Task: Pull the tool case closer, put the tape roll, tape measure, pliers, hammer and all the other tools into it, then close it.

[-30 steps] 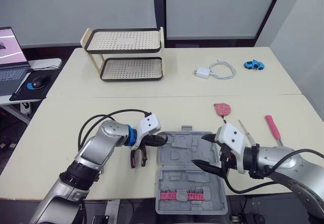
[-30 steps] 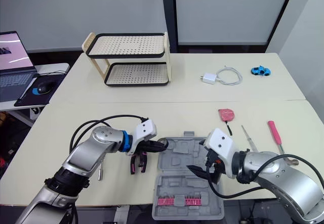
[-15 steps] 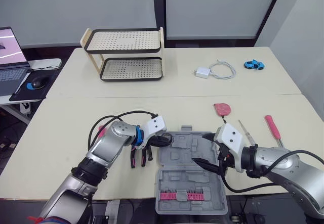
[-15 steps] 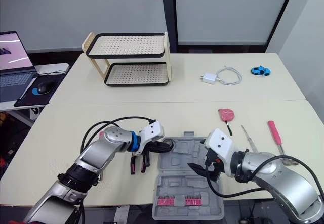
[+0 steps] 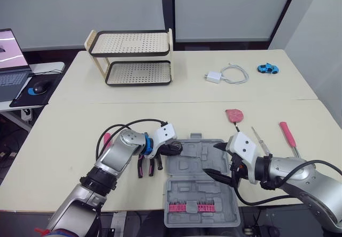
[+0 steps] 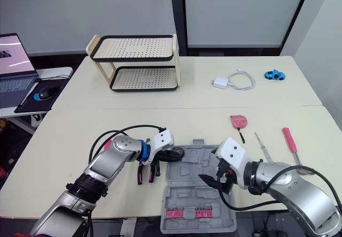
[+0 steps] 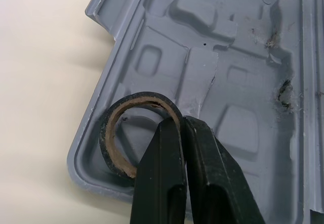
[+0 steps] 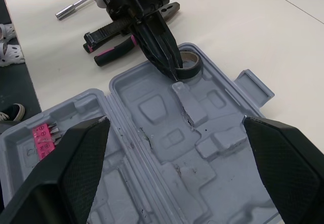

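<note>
The grey tool case (image 5: 195, 186) lies open at the table's near edge, with a pink bit strip (image 5: 188, 207) in its near half. My left gripper (image 5: 173, 149) is shut on the black tape roll (image 7: 117, 142), holding it at the case's far left corner; the roll (image 8: 188, 67) lies about flat there. Black-and-pink pliers (image 5: 145, 166) lie just left of the case. My right gripper (image 5: 216, 159) stands open over the case's right side, holding nothing. A red tape measure (image 5: 234, 115), a thin screwdriver (image 5: 261, 139) and a pink-handled hammer (image 5: 287, 135) lie to the right.
A two-tier rack (image 5: 133, 58) stands at the back left. A white charger with cable (image 5: 227, 75) and a blue toy car (image 5: 267, 68) lie at the back right. A metal bar tool (image 8: 73, 7) lies beyond the pliers. A laptop (image 5: 10, 60) sits on a side desk.
My left gripper has lowered the tape roll a little and moved it slightly to the right, at the case's far left corner. The right gripper has hardly moved.
</note>
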You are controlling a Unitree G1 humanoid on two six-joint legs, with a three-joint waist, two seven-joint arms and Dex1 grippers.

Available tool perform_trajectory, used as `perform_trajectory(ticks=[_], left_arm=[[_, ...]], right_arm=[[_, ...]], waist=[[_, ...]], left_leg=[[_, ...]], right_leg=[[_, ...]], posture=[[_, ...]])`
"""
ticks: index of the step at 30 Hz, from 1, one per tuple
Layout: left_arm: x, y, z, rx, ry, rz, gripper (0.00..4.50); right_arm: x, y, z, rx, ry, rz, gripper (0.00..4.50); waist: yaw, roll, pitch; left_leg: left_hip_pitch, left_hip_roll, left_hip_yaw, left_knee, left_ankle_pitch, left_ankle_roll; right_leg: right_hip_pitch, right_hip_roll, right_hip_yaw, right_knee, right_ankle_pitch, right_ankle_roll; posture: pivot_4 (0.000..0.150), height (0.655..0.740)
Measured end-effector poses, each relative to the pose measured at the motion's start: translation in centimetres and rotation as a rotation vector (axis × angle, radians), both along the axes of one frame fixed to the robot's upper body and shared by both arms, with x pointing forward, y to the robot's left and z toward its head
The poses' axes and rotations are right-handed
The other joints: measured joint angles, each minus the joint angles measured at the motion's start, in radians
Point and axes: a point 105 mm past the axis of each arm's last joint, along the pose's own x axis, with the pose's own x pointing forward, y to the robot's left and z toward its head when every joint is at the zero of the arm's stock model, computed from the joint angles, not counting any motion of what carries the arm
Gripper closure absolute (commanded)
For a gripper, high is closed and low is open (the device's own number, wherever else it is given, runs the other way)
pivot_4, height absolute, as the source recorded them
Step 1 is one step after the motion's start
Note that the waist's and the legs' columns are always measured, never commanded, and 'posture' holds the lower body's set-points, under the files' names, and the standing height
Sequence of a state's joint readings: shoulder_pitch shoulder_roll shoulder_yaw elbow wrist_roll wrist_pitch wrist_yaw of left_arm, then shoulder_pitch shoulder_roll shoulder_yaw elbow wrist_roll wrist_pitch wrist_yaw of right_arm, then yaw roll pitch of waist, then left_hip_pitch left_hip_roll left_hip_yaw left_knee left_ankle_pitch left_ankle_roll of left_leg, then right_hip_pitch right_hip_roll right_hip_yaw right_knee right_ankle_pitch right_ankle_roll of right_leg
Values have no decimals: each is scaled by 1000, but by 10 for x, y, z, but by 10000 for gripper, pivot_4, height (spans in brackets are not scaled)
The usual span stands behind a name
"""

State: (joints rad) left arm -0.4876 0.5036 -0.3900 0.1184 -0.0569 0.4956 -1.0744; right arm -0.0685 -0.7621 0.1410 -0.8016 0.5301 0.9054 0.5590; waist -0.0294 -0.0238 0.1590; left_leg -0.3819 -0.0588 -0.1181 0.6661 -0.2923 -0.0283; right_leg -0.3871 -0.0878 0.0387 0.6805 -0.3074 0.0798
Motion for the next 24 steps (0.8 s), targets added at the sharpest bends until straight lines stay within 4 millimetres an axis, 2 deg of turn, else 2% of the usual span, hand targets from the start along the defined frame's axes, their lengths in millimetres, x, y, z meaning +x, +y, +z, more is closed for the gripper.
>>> perform_trajectory(ticks=[6, 7, 9, 12, 17, 24], left_arm=[[0, 0, -1, 0, 3, 1, 44704], [0, 0, -1, 0, 3, 1, 39933], [0, 0, 0, -2, 7, -1, 35540], [0, 1, 3, -3, 1, -2, 26115], [3, 9, 20, -11, -44, 7, 10515], [4, 9, 43, -108, -91, -16, 10515]], right_arm=[[0, 0, 0, -1, 2, -1, 0], [0, 0, 0, -1, 3, -1, 0], [0, 0, 0, -2, 4, -2, 0], [0, 0, -1, -3, 6, -3, 0], [0, -1, -1, -6, 12, -6, 0], [0, -1, -1, -7, 10, -7, 0]], waist=[[0, 0, 0], [0, 0, 0], [0, 0, 0], [0, 0, 0], [0, 0, 0], [1, 0, 0]], left_leg=[[0, 0, 0, 0, 0, 0], [0, 0, 0, 0, 0, 0], [0, 0, 0, 0, 0, 0], [0, 0, 0, 0, 0, 0], [0, 0, 0, 0, 0, 0], [0, 0, 0, 0, 0, 0]], right_leg=[[0, 0, 0, 0, 0, 0], [0, 0, 0, 0, 0, 0], [0, 0, 0, 0, 0, 0], [0, 0, 0, 0, 0, 0], [0, 0, 0, 0, 0, 0], [0, 0, 0, 0, 0, 0]], posture=[[1500, 7400], [1500, 7400], [1500, 7400], [1500, 7400], [1500, 7400], [1500, 7400]])
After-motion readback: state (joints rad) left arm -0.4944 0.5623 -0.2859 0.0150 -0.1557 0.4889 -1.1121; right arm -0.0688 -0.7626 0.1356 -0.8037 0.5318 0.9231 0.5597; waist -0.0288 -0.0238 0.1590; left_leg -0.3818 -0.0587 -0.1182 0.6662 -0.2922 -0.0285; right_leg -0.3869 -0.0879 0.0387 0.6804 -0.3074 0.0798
